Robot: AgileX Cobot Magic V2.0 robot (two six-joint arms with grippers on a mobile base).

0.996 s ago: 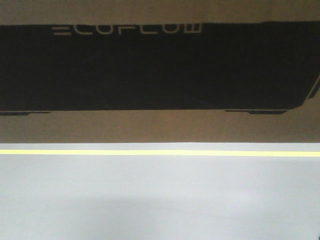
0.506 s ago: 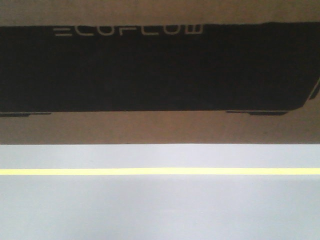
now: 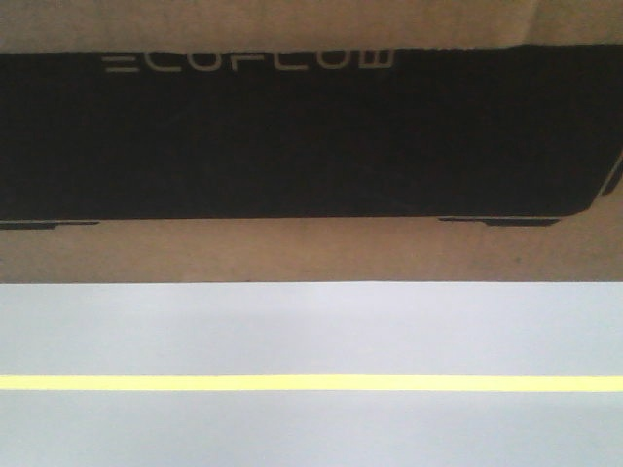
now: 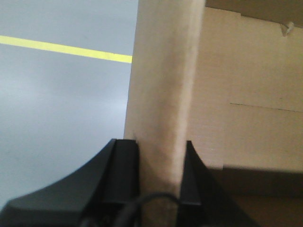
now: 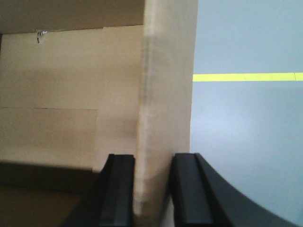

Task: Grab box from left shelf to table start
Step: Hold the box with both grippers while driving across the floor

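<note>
Brown box (image 3: 311,146), edges cropped, has its lid rim clamped by left fingers (image 4: 125,175) and right fingers (image 5: 118,189).

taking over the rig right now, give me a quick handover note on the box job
Left gripper: jaws shut on a side edge of the box.
Right gripper: jaws shut on the box's other side edge.
The box fills the top of the front view, with grey floor and a yellow line below it.
Not in view: shelf, table.
Done: box gripped by both arms, apparently off the shelf.
Left: carry it to the table and set it down.
</note>
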